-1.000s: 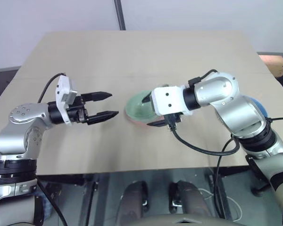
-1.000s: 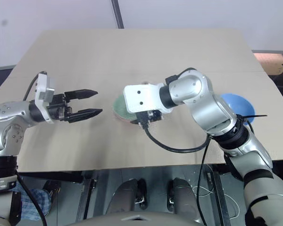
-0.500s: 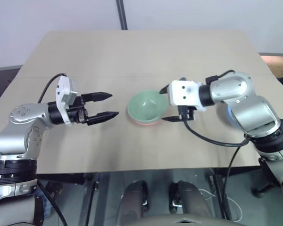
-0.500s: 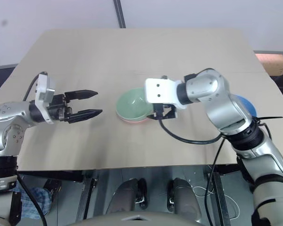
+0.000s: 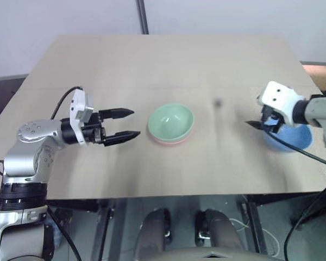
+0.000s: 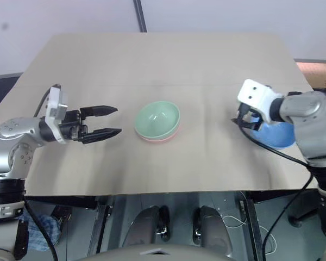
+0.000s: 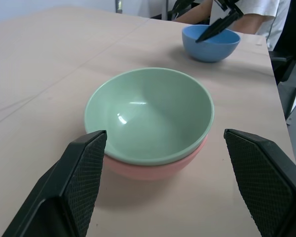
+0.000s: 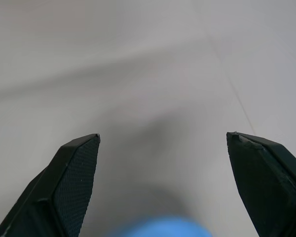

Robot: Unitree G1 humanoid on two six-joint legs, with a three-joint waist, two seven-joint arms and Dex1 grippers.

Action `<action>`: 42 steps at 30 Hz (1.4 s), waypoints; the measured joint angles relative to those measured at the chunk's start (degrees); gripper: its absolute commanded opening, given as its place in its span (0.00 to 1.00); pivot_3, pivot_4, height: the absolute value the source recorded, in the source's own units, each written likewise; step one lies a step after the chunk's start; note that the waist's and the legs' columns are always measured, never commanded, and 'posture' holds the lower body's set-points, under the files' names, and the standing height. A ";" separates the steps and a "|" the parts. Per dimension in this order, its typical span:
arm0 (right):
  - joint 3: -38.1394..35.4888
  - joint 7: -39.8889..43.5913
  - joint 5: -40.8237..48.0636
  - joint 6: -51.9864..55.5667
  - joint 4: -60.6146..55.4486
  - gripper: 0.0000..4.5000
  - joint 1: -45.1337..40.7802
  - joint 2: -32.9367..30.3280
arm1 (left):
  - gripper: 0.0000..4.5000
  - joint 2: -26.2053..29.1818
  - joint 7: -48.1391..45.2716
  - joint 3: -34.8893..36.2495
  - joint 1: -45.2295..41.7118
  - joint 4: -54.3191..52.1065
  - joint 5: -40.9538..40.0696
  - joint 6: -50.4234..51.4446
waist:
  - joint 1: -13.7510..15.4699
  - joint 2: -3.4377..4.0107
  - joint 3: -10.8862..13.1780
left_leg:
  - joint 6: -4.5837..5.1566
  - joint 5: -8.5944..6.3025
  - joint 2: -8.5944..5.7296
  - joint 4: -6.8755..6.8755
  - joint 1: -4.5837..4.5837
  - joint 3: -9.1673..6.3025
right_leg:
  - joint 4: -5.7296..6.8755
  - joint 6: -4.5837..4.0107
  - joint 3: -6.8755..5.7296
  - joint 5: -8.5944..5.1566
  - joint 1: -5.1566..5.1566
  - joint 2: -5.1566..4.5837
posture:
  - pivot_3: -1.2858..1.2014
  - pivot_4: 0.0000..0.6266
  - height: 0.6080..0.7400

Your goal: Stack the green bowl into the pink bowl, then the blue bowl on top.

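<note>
I am working on the last part now. The green bowl is sitting inside the pink bowl, so I think that part is done. I judge the blue bowl is the one to fetch next.

Starting close to me: my left gripper is hanging just to the left of the green bowl, not touching it. Its two fingers are spread wide with nothing between them. I am leaving it there, out of the way.

My right gripper is far to the right of the green bowl, right over the far left rim of the blue bowl. Its fingers are spread wide too, and nothing is in them.

To do this step well, I am planning to come down slowly so one finger goes inside the blue bowl and one outside. Then I pinch the rim. I should pinch firmly, because a smooth bowl can slip. I should lift it straight up and keep it level.

The blue bowl is small, round and plain. It is sitting upright on the table, well to the right of the green bowl and near the table's right edge. It looks about the same size as the other two, so it should fit inside.

Farther back, past the blue bowl, a person's arm is showing.
</note>
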 measured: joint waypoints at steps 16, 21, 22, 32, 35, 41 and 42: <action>-7.84 -12.31 10.22 38.54 -9.54 0.99 2.46 5.28 | 0.90 -1.57 -4.21 -2.26 -4.22 4.43 0.95 -2.64 | -0.06 0.00 0.00 | 0.06 -0.04 -0.01 -0.05 -0.02 -0.04 | -0.02 0.00 -0.01 0.00 -0.01 0.00 | 0.52 0.24 1.00; -7.87 -14.75 12.55 42.53 -11.49 0.99 3.42 5.95 | 0.90 -1.69 -4.76 -2.37 -4.72 5.21 1.49 -2.83 | -0.04 -0.01 0.00 | 0.07 -0.04 -0.01 -0.06 -0.02 -0.05 | -0.02 0.00 -0.02 0.00 0.00 0.01 | 0.52 0.24 1.00; -7.86 -15.40 13.14 43.56 -11.64 0.99 4.12 6.17 | 0.90 -1.70 -5.01 -2.39 -4.72 5.48 1.71 -2.86 | -0.04 -0.01 0.00 | 0.08 -0.05 -0.02 -0.06 -0.03 -0.05 | -0.02 0.00 -0.02 0.00 -0.01 0.00 | 0.52 0.24 1.00; -7.32 -19.15 17.09 44.11 -12.36 0.21 4.76 6.55 | 0.90 -1.83 -5.27 -2.34 -4.73 5.64 1.73 -2.78 | -0.06 -0.02 0.00 | 0.23 -0.14 -0.02 -0.06 -0.03 -0.05 | -0.04 0.01 -0.01 0.00 -0.01 0.01 | 0.52 0.24 1.00; -7.27 -19.87 17.98 43.23 -12.35 0.01 4.71 6.06 | 0.90 -1.82 -5.28 -2.28 -4.72 5.63 1.72 -2.73 | -0.06 -0.02 0.00 | 0.23 -0.14 -0.02 -0.06 -0.03 -0.05 | -0.04 0.01 -0.01 0.00 -0.01 0.01 | 0.52 0.24 1.00; -7.19 -21.02 19.65 42.28 -11.65 0.01 4.65 5.47 | 0.90 -1.80 -5.25 -2.21 -4.65 5.61 1.71 -2.64 | -0.06 -0.02 0.01 | 0.23 -0.14 -0.02 -0.06 -0.03 -0.05 | -0.04 0.01 -0.01 0.00 -0.01 0.01 | 0.52 0.24 1.00; -7.07 -21.10 19.86 42.08 -11.61 0.01 4.65 5.35 | 0.90 -1.80 -5.25 -2.20 -4.65 5.61 1.70 -2.63 | -0.06 -0.02 0.01 | 0.23 -0.14 -0.02 -0.06 -0.03 -0.05 | -0.04 0.01 -0.01 0.00 -0.01 0.01 | 0.52 0.24 1.00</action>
